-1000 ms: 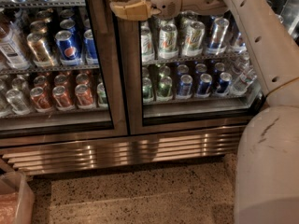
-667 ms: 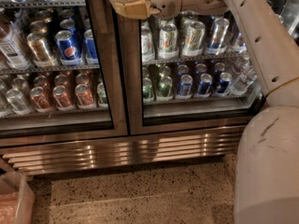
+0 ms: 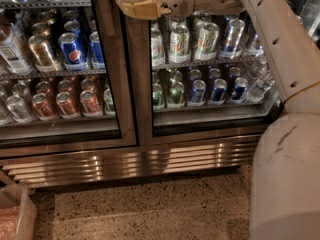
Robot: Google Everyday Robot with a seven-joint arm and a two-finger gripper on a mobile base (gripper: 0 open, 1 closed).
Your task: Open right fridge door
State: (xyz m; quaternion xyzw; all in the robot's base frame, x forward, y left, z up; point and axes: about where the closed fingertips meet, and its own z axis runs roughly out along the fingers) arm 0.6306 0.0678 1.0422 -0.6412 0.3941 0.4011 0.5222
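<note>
Gripper at top, in front of the post between the doors: tan, matt, rubbery-looking plastic. Arm is a white plastic shell, smooth, semi-matt, with dark scuffs on the lower body. Right fridge door: brushed-steel frame, glossy glass pane, black glossy border. Left door has the same steel and glass. Grille below has brushed-steel slats with bright reflections. Cans are shiny printed metal. Bottle far left is clear plastic with a paper-like label. Floor is speckled stone, terrazzo look, low sheen. Bin in the lower-left corner is translucent, cloudy plastic.
</note>
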